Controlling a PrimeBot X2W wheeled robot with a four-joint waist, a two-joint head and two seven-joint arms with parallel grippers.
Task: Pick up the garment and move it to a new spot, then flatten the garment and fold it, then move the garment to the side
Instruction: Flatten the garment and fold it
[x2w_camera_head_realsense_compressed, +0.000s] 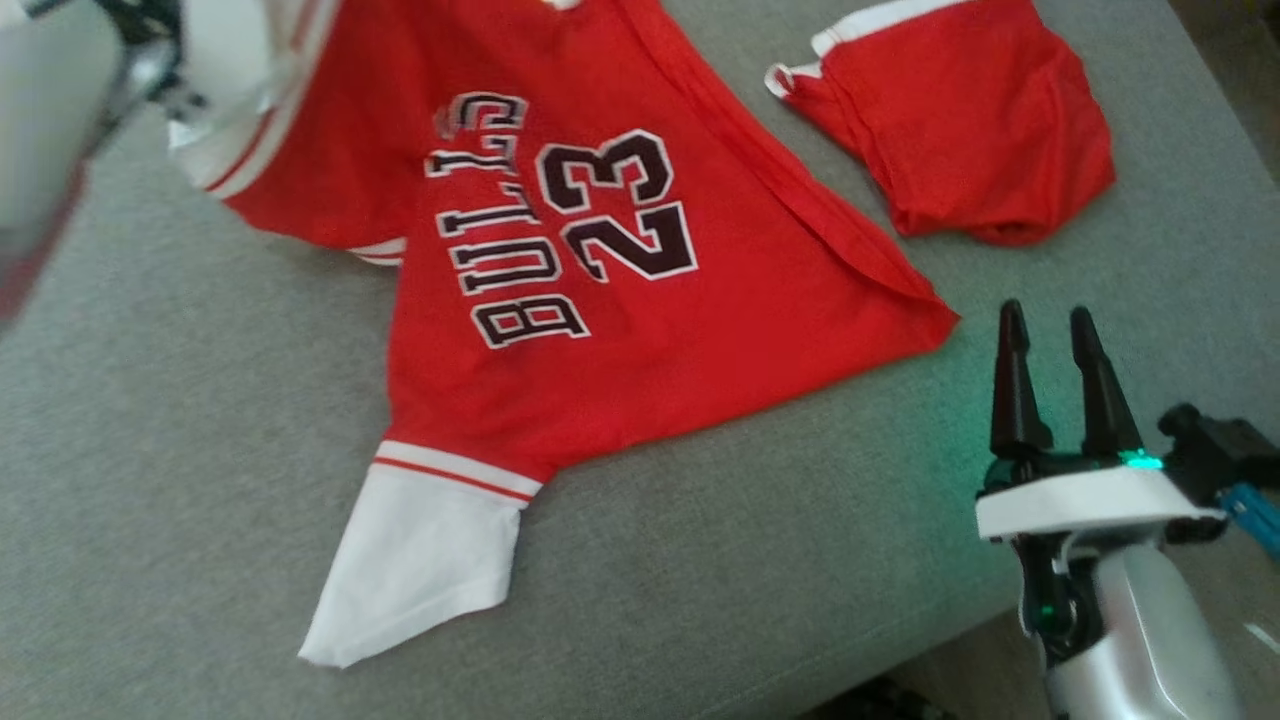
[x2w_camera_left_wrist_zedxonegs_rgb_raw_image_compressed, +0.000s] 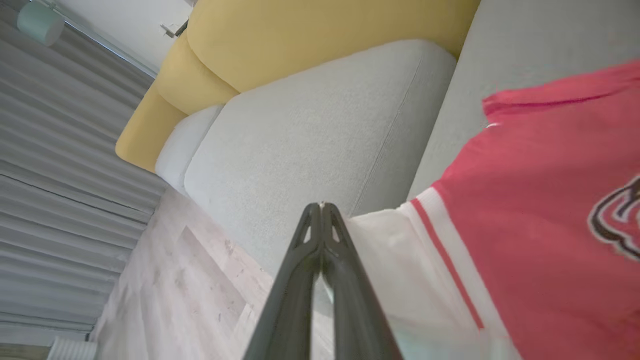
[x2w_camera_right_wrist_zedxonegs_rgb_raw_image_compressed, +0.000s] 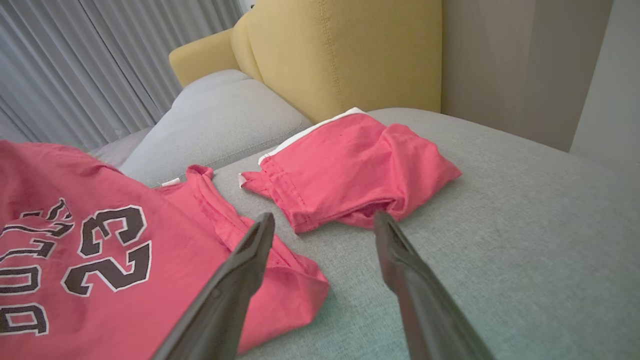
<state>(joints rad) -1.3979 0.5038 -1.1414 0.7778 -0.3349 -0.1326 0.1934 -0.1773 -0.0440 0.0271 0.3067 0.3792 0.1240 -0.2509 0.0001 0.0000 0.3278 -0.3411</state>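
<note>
While the left end effector pinches the garment, the right end effector gapes.

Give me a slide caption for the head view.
Red 23 jersey on a grey cushion, second red cloth beside it, right end effector open near its corner.

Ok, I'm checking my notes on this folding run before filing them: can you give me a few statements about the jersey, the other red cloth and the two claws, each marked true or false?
1. The right claw is open and holds nothing. True.
2. The jersey bears the number 32. False: it reads 23.
3. The other red cloth lies on top of the jersey. False: it lies apart from it, on the grey cushion.
4. The left claw is shut, its tips pressed together. True.
</note>
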